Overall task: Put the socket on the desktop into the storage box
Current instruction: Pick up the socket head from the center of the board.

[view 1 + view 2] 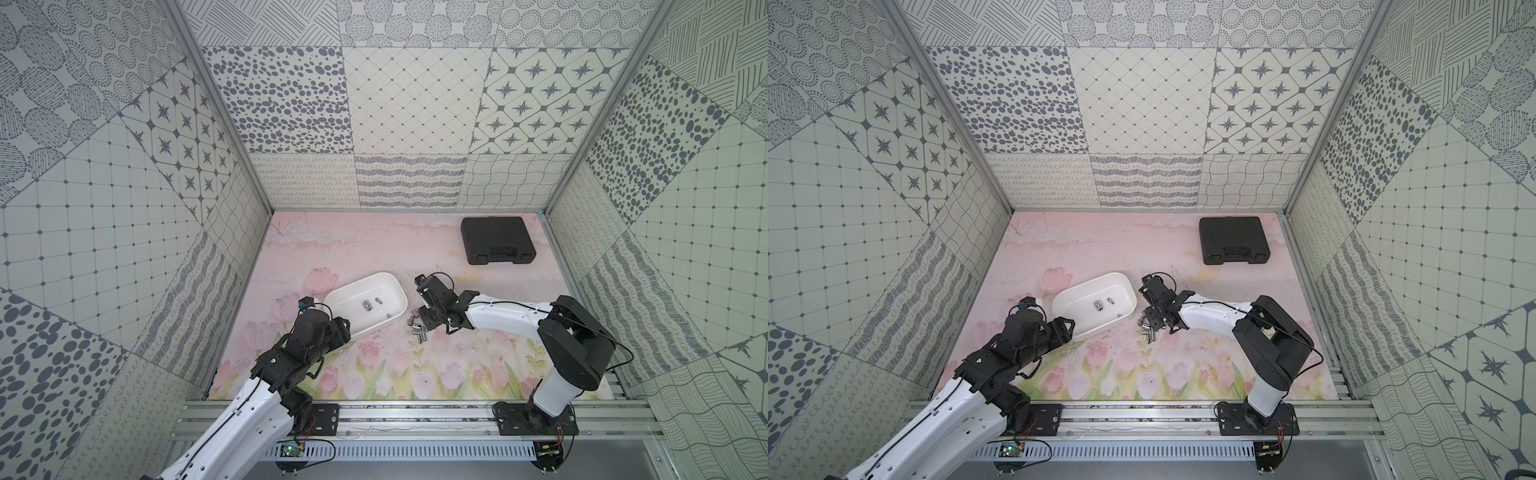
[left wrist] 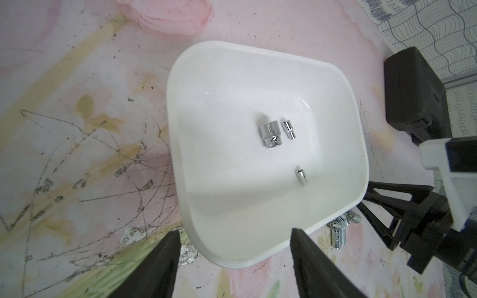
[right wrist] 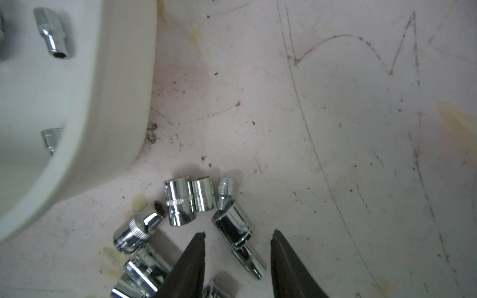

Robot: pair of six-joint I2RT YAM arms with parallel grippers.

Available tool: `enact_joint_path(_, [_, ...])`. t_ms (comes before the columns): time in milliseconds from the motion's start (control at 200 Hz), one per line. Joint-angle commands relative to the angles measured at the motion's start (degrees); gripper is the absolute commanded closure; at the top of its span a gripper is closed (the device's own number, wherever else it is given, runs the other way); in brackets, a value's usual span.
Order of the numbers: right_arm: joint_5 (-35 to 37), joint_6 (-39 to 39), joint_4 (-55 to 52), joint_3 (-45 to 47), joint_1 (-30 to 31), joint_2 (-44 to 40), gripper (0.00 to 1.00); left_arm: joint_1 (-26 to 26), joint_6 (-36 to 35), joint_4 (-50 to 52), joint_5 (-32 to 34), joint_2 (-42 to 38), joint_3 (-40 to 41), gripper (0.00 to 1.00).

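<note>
Several chrome sockets (image 1: 417, 330) (image 1: 1148, 328) lie in a cluster on the pink tulip desktop (image 1: 374, 249), just right of the white storage box (image 1: 349, 320) (image 1: 1084, 316). My right gripper (image 3: 238, 233) (image 1: 423, 321) is low over the cluster and open. Its fingers straddle one long socket (image 3: 232, 222), with a gap on each side. Three sockets lie inside the box: a large one (image 2: 270, 135), a small one (image 2: 289, 130) and another small one (image 2: 300, 175). My left gripper (image 2: 235, 231) (image 1: 347, 328) stands open around the box's near corner, with nothing gripped.
A closed black tool case (image 1: 498, 240) (image 1: 1233, 240) lies at the back right of the desktop. Patterned walls enclose the desktop on three sides. The arm bases sit on a metal rail (image 1: 415, 419) along the front edge.
</note>
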State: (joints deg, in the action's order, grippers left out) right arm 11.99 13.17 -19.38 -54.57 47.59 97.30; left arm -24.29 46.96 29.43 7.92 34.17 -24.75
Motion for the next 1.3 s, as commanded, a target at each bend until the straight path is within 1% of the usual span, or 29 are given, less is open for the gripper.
enact_joint_path(0, [-0.46, -0.78, 1.30, -1.57, 0.22, 1.46, 0.58, -0.14, -0.18, 0.28, -0.36, -0.10, 0.01, 0.28])
enact_joint_path(525, [0.25, -1.13, 0.54, -3.03, 0.22, 4.42, 0.61, -0.20, -0.30, 0.08, -0.74, -0.07, 0.06, 0.28])
enact_joint_path(775, [0.84, -0.94, -0.20, -3.62, 0.23, 5.53, 0.66, -0.14, -0.38, 0.03, -0.92, -0.15, 0.03, 0.28])
enact_joint_path(1025, [0.86, -0.69, -0.56, -3.33, 0.28, 4.57, 0.72, -0.14, -0.31, 0.14, -0.84, -0.17, 0.00, 0.28])
enact_joint_path(1295, [0.63, -0.16, -0.60, -2.88, 0.26, 3.18, 0.74, -0.15, -0.32, 0.17, -0.72, -0.09, 0.04, 0.28])
